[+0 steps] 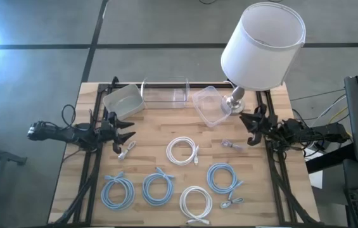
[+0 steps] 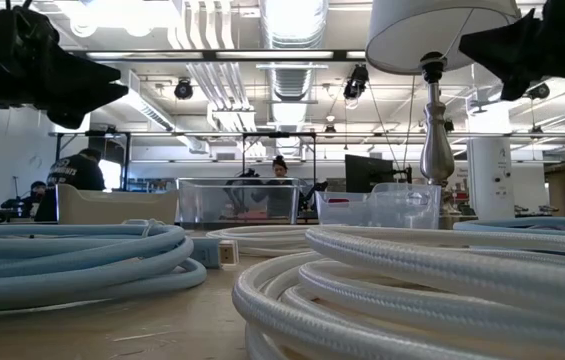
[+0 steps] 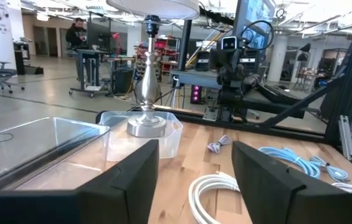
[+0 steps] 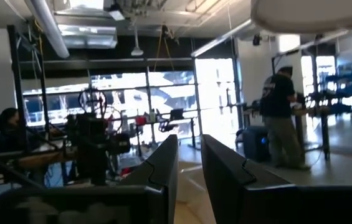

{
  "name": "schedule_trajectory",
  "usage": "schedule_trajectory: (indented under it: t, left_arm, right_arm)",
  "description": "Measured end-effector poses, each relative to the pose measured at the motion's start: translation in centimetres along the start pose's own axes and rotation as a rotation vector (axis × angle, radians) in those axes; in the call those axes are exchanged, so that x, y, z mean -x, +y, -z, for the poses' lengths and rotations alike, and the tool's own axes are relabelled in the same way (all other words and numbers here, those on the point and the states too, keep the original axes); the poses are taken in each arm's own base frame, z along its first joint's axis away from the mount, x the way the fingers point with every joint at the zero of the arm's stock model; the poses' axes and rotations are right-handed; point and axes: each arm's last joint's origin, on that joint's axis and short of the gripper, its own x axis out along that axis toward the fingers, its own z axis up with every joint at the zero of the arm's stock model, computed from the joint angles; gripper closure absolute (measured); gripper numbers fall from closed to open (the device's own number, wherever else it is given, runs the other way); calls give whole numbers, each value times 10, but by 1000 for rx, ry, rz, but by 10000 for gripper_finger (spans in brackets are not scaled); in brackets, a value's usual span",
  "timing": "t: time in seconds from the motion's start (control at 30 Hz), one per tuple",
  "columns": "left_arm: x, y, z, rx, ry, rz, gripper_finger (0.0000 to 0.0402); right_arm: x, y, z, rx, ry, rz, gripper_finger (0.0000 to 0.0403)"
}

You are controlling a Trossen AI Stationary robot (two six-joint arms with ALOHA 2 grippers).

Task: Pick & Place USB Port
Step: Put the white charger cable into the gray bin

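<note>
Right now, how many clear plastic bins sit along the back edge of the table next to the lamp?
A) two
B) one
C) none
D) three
D: the high view shows three clear bins in a row, the left bin, the middle bin and the right bin, with the lamp standing at the right bin.

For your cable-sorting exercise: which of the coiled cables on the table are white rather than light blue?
Two: the white coil at the table's centre, and the white coil at the near edge; the other three are light blue.
</note>
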Motion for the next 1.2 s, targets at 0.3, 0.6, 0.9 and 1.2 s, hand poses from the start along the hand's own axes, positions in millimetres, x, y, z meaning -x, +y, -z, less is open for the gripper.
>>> schedule_trajectory:
  t: [0.3, 0.6, 0.9, 1.2]
  left_arm:
    - [0, 0, -16, -24, -25, -11, 188]
    - [-4, -4, -45, -44, -18, -12, 188]
    - [-16, -11, -75, -9, 118, -31, 188]
    - [-38, -22, -91, -64, 485, -91, 189]
  right_arm:
    - [-1, 0, -3, 15, -33, -1, 287]
    - [-11, 5, -22, 21, -56, -9, 206]
    - [-44, 20, -38, 133, 237, -22, 193]
    - [-71, 33, -27, 132, 518, 13, 192]
